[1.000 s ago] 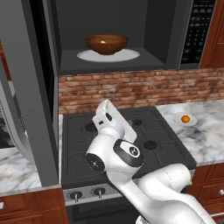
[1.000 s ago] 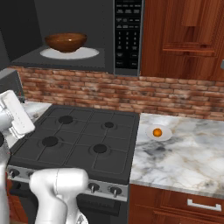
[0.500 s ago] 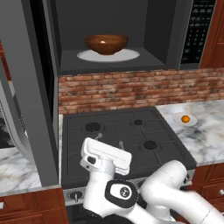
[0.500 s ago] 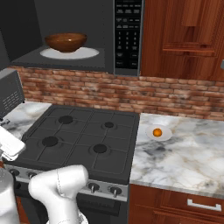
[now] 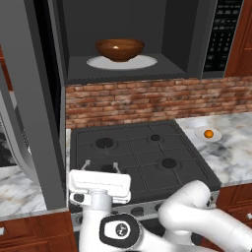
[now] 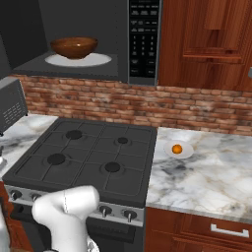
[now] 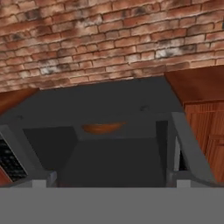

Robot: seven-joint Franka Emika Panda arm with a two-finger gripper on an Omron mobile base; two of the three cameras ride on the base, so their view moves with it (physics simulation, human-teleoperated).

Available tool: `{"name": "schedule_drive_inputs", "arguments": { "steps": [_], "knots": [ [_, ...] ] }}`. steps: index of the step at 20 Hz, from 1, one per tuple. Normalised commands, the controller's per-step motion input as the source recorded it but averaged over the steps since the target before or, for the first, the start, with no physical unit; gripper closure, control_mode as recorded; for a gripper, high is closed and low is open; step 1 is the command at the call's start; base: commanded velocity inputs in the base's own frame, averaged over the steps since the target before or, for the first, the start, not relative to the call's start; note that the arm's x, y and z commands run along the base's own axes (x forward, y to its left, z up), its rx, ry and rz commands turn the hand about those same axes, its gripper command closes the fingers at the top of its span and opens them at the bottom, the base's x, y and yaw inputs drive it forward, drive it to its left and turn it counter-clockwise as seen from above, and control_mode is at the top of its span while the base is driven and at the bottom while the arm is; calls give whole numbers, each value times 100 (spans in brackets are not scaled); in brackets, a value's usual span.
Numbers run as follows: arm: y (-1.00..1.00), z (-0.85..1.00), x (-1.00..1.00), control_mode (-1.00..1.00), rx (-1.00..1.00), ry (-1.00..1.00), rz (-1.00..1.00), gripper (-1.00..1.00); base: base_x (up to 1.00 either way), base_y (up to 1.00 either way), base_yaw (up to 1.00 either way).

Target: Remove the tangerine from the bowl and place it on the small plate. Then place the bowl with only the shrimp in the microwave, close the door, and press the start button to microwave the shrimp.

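Inside the microwave (image 5: 123, 69), the bowl (image 5: 119, 49) sits on the white turntable (image 5: 147, 62), with the door (image 5: 29, 98) swung open at the microwave's left. Below the microwave, the gripper (image 5: 101, 166) points forward in the air in front of the stove (image 5: 142, 152), its two fingers spread wide apart and holding nothing. Right of the stove, the tangerine (image 5: 208, 133) rests on the small plate (image 5: 201, 133) on the marble counter (image 5: 231, 152).

The marble counter (image 6: 211, 167) carries the small plate (image 6: 178, 150); the turntable (image 5: 122, 62) carries the bowl (image 5: 119, 49).
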Motion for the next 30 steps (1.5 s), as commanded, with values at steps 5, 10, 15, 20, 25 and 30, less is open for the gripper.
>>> {"name": "schedule_drive_inputs", "arguments": {
  "steps": [5, 10, 15, 20, 25, 30],
  "knots": [
    [91, 27, -26, -100, -4, -3, -17, -100, 0, 0, 0],
    [81, 16, -19, -100, 0, 0, -22, -100, 0, 0, 0],
    [77, 21, -6, -100, 0, 0, -26, -100, 0, 0, 0],
    [53, 48, 0, -100, 0, -4, -24, -100, 0, 0, 0],
    [10, 56, 4, -100, 0, -13, -16, -100, 0, 0, 0],
    [-29, 36, 0, -100, 1, -28, -6, -100, 0, 0, 0]
  ]
}}
